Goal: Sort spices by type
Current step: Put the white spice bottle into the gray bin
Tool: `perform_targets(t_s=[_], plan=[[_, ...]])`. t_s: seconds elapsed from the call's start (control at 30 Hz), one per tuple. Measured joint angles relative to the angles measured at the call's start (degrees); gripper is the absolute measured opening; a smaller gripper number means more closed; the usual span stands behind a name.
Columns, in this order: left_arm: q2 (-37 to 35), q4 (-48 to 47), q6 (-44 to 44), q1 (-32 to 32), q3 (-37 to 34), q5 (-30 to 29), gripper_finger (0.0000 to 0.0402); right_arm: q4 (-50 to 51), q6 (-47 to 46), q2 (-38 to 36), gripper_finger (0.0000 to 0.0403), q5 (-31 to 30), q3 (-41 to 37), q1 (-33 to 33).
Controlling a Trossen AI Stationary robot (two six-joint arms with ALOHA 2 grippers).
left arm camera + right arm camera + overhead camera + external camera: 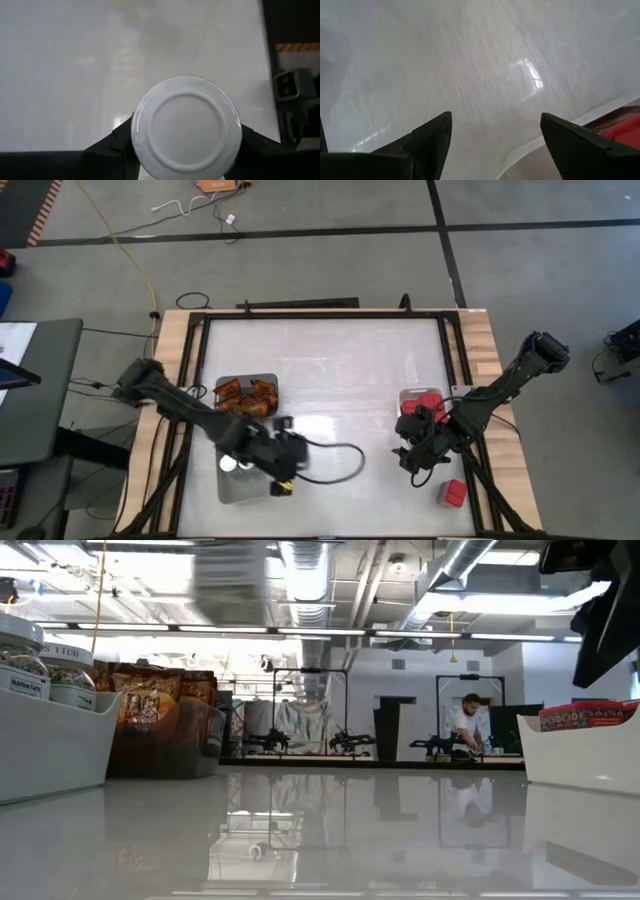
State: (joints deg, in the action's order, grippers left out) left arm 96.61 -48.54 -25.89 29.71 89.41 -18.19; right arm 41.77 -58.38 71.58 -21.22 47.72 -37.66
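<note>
Jar (186, 131) body hidden under lid

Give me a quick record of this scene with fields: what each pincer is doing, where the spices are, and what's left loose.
left pincer: shut on white-lidded jar, over the table to the right of the near-left tray
right pincer: open, holding nothing, beside the red-box tray
packets: in the left tray behind the jars
red boxes: in the right tray
loose red box: on the table by the near-right edge
</note>
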Motion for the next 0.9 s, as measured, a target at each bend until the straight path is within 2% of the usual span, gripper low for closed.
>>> perform_targets(t_s=[0.1, 0.3, 0.47, 0.6, 0.77, 0.9], plan=[[-3.2, -6.6, -8.7, 2.5, -1.7, -2.6, 0.0189, 0.0, 0.2, 0.0, 0.0329, -0.1, 0.0, 0.7], [-7.7, -5.7, -25.4, 10.6, -9.4, -5.2, 0.0189, 0.0, 0.6, 0.0, 0.0329, -0.2, 0.0, 1.9], [-7.8, -6.8, -34.4, 17.3, -10.2, -10.2, 0.0189, -0.2, 1.8, 0.0, 0.0329, -0.2, 0.0, 1.9], [-7.7, -11.3, -41.5, 20.7, -10.2, -11.0, 0.0189, -0.2, 1.9, 0.0, 0.0329, -0.2, 0.0, 1.9], [-7.8, -15.2, -44.8, 23.9, -10.2, -11.4, 0.0189, -0.3, 1.4, 0.0, 0.0329, -0.2, 0.0, 2.4], [-7.7, -13.2, -44.2, 25.6, -12.1, -11.4, 0.0189, -0.4, 0.0, 0.0, 0.0329, -0.2, 0.0, 4.2]])
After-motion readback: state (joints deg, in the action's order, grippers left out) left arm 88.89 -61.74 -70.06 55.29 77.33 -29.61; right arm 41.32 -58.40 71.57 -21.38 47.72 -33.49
